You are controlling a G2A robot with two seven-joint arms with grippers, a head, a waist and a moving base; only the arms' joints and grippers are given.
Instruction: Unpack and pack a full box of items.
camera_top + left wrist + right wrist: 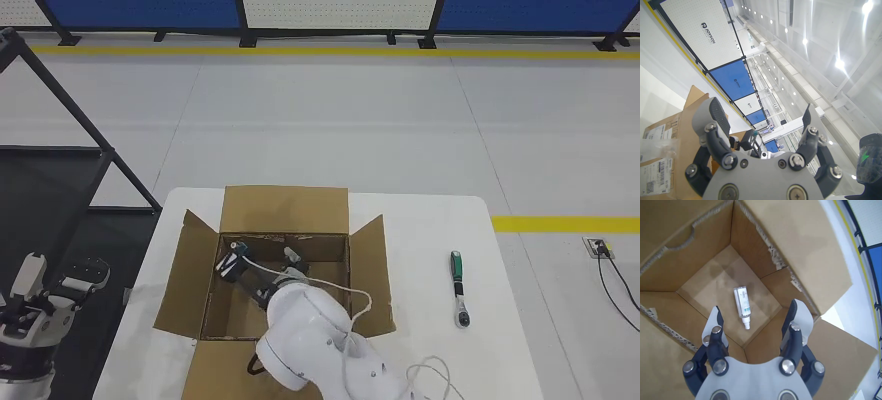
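An open cardboard box [285, 208] stands on the white table [430, 230], all flaps folded out. My right gripper [240, 268] hangs inside it with the arm leaning over the near flap. In the right wrist view the right gripper [755, 307] is open and empty, above a white spray bottle [743, 306] that lies flat on the box floor [715, 279]. My left gripper [58, 278] is off the table's left side, beside the box. It points up at the ceiling, and in its own wrist view the left gripper [762, 117] is open and holds nothing.
A green-handled ratchet tool [457, 290] lies on the table right of the box. A black metal frame [70, 150] stands over a dark mat left of the table. The labelled outer side of the box [668, 136] is close to the left gripper.
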